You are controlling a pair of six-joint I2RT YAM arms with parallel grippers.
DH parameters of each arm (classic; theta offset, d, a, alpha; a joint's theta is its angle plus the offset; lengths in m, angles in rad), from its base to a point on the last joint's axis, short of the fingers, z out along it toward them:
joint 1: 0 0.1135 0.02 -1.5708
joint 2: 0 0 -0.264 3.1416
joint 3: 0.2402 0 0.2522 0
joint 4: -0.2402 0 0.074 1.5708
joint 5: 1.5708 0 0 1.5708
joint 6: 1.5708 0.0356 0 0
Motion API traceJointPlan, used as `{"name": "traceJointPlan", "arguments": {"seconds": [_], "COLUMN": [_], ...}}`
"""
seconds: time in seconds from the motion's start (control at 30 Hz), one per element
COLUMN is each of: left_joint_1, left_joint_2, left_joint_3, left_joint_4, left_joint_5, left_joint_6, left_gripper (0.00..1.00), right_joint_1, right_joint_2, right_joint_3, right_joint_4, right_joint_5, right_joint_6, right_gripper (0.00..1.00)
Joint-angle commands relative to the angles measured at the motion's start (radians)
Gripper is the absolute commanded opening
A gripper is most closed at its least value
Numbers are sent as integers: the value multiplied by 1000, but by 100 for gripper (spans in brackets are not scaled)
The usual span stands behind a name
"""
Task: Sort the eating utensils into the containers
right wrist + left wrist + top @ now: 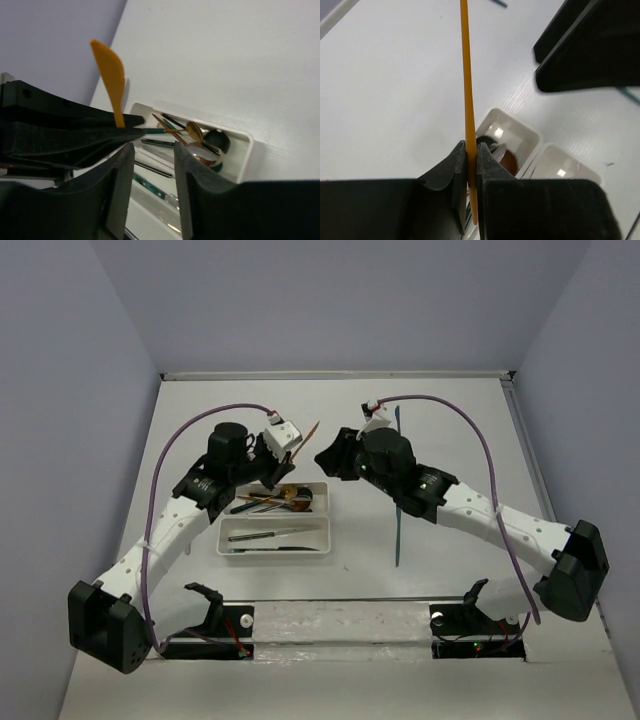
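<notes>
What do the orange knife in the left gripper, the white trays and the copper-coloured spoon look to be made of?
Orange knife: likely plastic. It is thin, matte and evenly coloured, with a moulded serrated edge.
White trays: probably moulded plastic, smooth and slightly glossy, with rounded corners.
Copper-coloured spoon: shiny, with bright highlights. It could be metal or metallic-coated plastic; the look leaves it open.

Spoons [290, 495] lie in the far tray [322, 502], knives [270, 535] in the near tray [240, 525]. Right of both, two teal utensils lie on the table [300, 400].

top camera looks down from behind; close wrist cameras share the far tray [246, 152].
</notes>
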Motion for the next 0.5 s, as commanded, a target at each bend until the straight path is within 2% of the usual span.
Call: {"name": "traceJointPlan", "arguments": {"seconds": [0.0, 0.03, 0.07, 0.2, 0.3, 0.47], "left_joint_1": [17, 17, 17, 17, 15, 6], "left_joint_2": [-94, -103, -120, -140, -129, -115], "left_joint_3": [-71, -86, -112, -160, -192, -258], "left_joint_4": [-201, -230, -287, -407, -474, -482], "left_joint_5": [-138, -153, -176, -156, -127, -153], "left_joint_6": [313, 407, 445, 578, 672, 758], "left_gripper": [0, 0, 0, 0, 0, 0], "right_joint_1": [11, 11, 11, -11, -54, -100], "right_joint_2": [-123, -148, -201, -326, -360, -306], "right_joint_3": [-3, -3, -11, -21, -23, -20], "right_joint_4": [-267, -313, -407, -597, -668, -717], "right_joint_5": [102, 130, 188, 285, 288, 295], "right_joint_6": [-97, -97, -92, -43, -28, -5], "right_gripper": [53, 55, 59, 69, 69, 69]}}
